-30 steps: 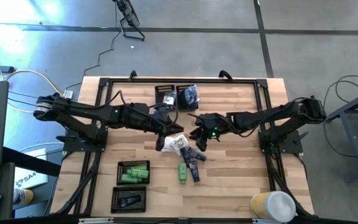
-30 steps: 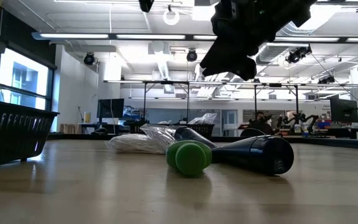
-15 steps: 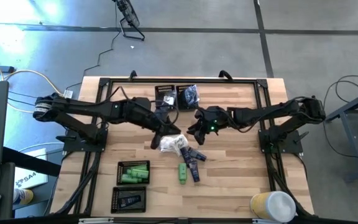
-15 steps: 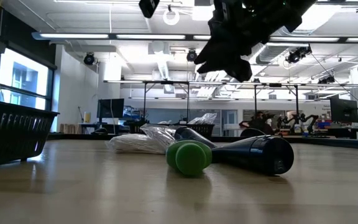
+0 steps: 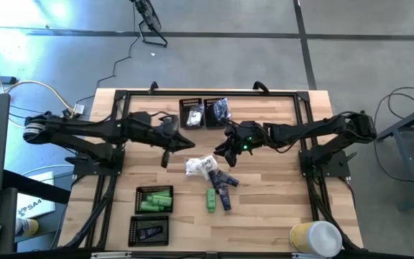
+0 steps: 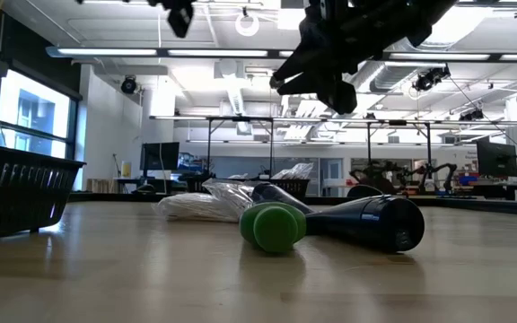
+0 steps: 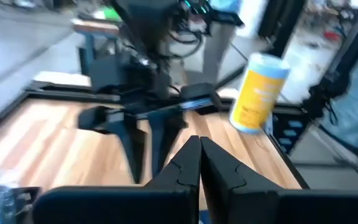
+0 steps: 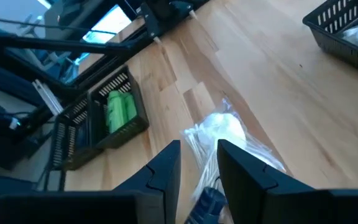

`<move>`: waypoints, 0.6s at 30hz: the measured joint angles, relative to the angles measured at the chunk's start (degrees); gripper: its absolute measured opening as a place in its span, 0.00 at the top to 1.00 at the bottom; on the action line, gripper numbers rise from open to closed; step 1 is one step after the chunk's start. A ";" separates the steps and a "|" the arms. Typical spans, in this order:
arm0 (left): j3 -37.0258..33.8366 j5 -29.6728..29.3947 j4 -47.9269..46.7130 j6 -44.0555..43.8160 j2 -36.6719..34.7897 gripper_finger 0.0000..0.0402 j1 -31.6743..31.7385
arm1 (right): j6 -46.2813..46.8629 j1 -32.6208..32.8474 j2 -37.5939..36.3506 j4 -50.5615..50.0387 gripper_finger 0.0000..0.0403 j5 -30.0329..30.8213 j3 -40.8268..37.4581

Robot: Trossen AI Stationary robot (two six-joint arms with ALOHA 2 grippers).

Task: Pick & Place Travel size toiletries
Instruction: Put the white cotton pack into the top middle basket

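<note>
The loose toiletries lie in a pile mid-table: a white crinkly packet [image 5: 200,167], navy tubes [image 5: 225,181] and a green tube [image 5: 211,200]. The low view shows the green tube [image 6: 275,227] and a navy tube [image 6: 371,222] lying on their sides, with the packet [image 6: 200,206] behind them. My left gripper [image 5: 165,160] hangs left of the pile, shut and empty [image 7: 199,140]. My right gripper [image 5: 220,151] hovers above the pile's far right side, open and empty [image 8: 197,149], with the packet [image 8: 222,130] beyond its fingers.
Black mesh trays stand on the table: one with green tubes [image 5: 154,199] and one with navy tubes [image 5: 149,230] near the left front, and two at the far edge [image 5: 191,111], one of them holding bagged dark pieces [image 5: 218,110]. A yellow canister [image 5: 315,237] stands at the near right corner.
My left gripper has drawn back from the white packet toward the table's left. My right gripper has moved from over the navy tubes toward the far edge and risen a little. The pile has stayed on the table.
</note>
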 joint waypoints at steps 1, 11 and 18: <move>-1.36 -1.07 0.69 -0.46 -1.54 0.98 -0.02 | 0.57 -0.27 0.26 0.14 0.76 -0.45 0.00; -7.51 -10.56 -3.85 -1.48 -16.05 0.98 -0.02 | 1.60 -1.37 0.66 5.67 0.76 -0.20 0.28; -8.08 -15.50 -12.06 -1.08 -24.85 0.98 -0.02 | 1.00 -1.67 4.68 4.60 0.76 2.74 8.53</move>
